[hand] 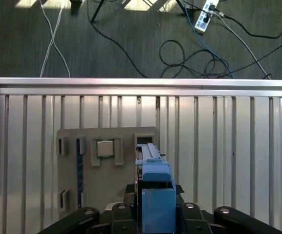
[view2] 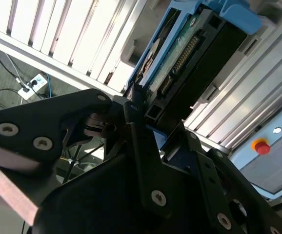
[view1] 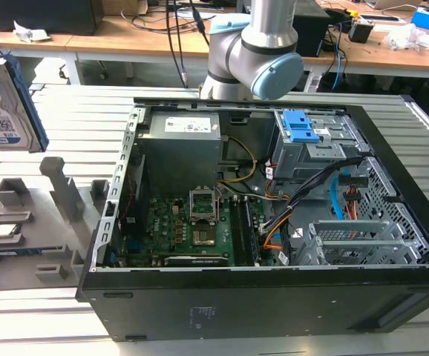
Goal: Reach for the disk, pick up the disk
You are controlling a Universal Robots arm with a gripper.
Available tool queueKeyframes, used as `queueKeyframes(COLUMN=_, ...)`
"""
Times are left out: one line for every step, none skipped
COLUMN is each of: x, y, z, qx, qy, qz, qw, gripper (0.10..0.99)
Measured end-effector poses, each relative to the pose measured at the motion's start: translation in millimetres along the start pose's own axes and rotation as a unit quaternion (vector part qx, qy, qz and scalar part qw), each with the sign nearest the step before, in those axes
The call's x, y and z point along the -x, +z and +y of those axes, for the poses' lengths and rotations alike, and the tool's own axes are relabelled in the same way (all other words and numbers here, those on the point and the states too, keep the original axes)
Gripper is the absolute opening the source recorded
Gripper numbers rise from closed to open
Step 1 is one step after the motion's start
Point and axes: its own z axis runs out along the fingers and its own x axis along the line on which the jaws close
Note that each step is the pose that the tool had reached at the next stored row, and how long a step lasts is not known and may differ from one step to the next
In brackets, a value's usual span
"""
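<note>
I'm watching the pincer point(view2: 158, 122) clenching the disk point(view2: 180, 58), which is hanging clear above the grey holder point(hand: 82, 161), so the pickup is looking finished.

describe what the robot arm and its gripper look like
The arm is built from round silver-grey tube sections, with a pale blue cap on one joint. The gripper is matte black in both wrist views, made of flat angular links and plates fastened by round silver-headed screws.
</note>
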Motion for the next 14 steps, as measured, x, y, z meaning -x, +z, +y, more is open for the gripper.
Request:
queueKeyframes(x=0.0, y=-2.1, z=0.0, qx=0.0001, qy=0.000, qz=0.0000, qw=1.0000, gripper=0.365)
queueKeyframes(x=-0.1, y=-3.5, z=0.0, qx=0.0001, qy=0.000, qz=0.0000, qw=1.0000, gripper=0.365)
queueKeyframes(x=-0.1, y=-6.0, z=0.0, qx=0.0003, qy=0.000, qz=0.0000, qw=1.0000, gripper=0.365)
queueKeyframes(x=-0.1, y=-7.6, z=0.0, qx=0.0003, qy=0.000, qz=0.0000, qw=1.0000, gripper=0.365)
queueKeyframes(x=-0.2, y=-10.4, z=0.0, qx=0.0004, qy=0.000, qz=0.0000, qw=1.0000, gripper=0.365)
queueKeyframes(x=-0.2, y=-12.2, z=0.0, qx=0.0005, qy=0.000, qz=0.0000, qw=1.0000, gripper=0.365)
queueKeyframes(x=-0.3, y=-13.7, z=0.1, qx=0.0005, qy=0.000, qz=0.0000, qw=1.0000, gripper=0.365)
queueKeyframes(x=-0.3, y=-16.9, z=0.1, qx=0.0007, qy=0.000, qz=0.0000, qw=1.0000, gripper=0.365)
queueKeyframes(x=-0.4, y=-20.2, z=0.1, qx=0.0007, qy=0.000, qz=0.0000, qw=1.0000, gripper=0.365)
queueKeyframes(x=-0.4, y=-22.5, z=0.1, qx=0.0008, qy=0.000, qz=0.0000, qw=1.0000, gripper=0.365)
queueKeyframes(x=-0.5, y=-23.9, z=0.2, qx=0.0008, qy=0.000, qz=0.0000, qw=1.0000, gripper=0.365)
queueKeyframes(x=-0.5, y=-26.7, z=0.2, qx=0.0009, qy=0.000, qz=0.0000, qw=1.0000, gripper=0.365)
queueKeyframes(x=-0.5, y=-28.7, z=0.2, qx=0.0010, qy=0.000, qz=0.0000, qw=1.0000, gripper=0.365)
queueKeyframes(x=-0.6, y=-32.5, z=0.3, qx=0.0010, qy=0.000, qz=0.0000, qw=1.0000, gripper=0.365)
